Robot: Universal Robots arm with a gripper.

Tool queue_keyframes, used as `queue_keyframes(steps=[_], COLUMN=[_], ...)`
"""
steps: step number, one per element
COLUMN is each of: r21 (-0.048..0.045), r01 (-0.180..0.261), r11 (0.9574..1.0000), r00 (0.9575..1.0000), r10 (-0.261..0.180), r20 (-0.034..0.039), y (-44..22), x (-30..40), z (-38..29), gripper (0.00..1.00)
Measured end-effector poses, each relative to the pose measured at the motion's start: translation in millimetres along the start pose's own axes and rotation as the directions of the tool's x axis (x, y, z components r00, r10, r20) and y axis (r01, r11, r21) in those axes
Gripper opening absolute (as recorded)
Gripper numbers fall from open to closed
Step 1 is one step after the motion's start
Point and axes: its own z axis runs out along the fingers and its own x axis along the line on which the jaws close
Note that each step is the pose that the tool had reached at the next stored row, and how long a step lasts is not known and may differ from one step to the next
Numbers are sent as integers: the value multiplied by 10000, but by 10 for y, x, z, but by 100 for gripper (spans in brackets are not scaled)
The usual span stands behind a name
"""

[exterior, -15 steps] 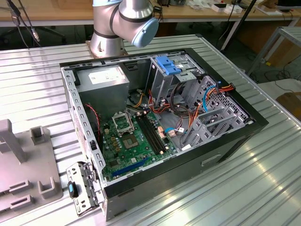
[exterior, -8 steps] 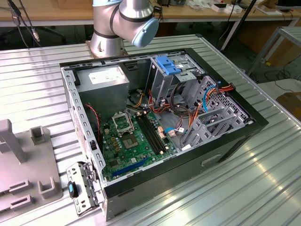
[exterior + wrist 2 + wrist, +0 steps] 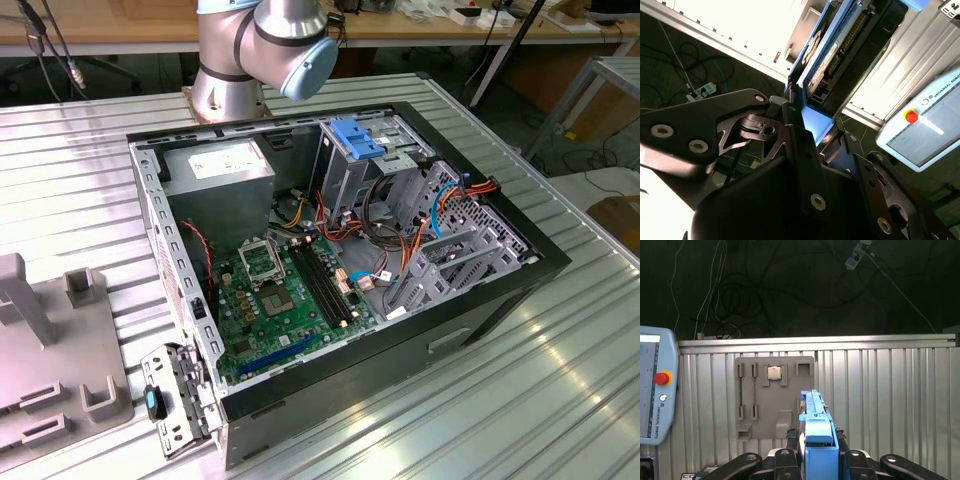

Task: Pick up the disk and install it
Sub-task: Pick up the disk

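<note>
Between two black fingers (image 3: pixel 792 445), clamped edge-on: the disk (image 3: pixel 816 432). Gripped at its near end, with a finger pressed against the blue carrier rail on either side. Points away from the fingers, its narrow blue edge facing the first wrist view. Appears in the second wrist view (image 3: pixel 827 55) as a long slab jutting past the fingers, with a blue rail along one edge and the grey drive body beside it. Hangs in the air and touches nothing except the fingers.

Beyond the disk in the first wrist view, a ribbed metal counter (image 3: pixel 890 390), and on it a grey fixture plate (image 3: pixel 790 390) with slots and pockets. Seated in one pocket, a small square chip (image 3: pixel 773 372). Near the counter's edge, a pale teach pendant (image 3: pixel 652 390) with a red button (image 3: pixel 662 377). Past the counter, a dark floor strewn with cables (image 3: pixel 735 295), plus a power strip (image 3: pixel 855 257).

On the same counter in the exterior view, an open computer case (image 3: pixel 500 290) lying with its side panel off. Inside it, a green motherboard (image 3: pixel 270 300), a grey power supply (image 3: pixel 220 180) and a silver drive cage (image 3: pixel 350 185) topped by a fixed blue latch (image 3: pixel 355 138). Behind the case, the arm's base (image 3: pixel 260 50). On the exterior view's left, apart from the case, the grey fixture plate again (image 3: pixel 60 380).
</note>
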Motion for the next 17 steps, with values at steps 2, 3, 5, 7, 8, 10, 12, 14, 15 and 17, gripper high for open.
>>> queue_keyframes(steps=[2, 3, 5, 7, 8, 10, 12, 14, 15, 17], r21=[0, 0, -1, -1, 0, 0, 0, -1, 0, 0], r01=[0, 0, 0, 0, 0, 0, 0, 0, 0, 0], r11=[10000, 10000, 10000, 10000, 10000, 10000, 10000, 10000, 10000, 10000], r00=[10000, 10000, 10000, 10000, 10000, 10000, 10000, 10000, 10000, 10000], r10=[0, 0, 0, 0, 0, 0, 0, 0, 0, 0], r20=[0, 0, 0, 0, 0, 0, 0, 0, 0, 0], y=[-23, -32, -60, -81, -89, -131, -164, -190, -205, -234], x=[-1, -1, -2, -3, -3, -4, -5, -6, -7, -8], z=[0, 0, 0, 1, 1, 2, 3, 2, 3, 3], gripper=[37, 37, 37, 37, 37, 37, 37, 37, 37, 37])
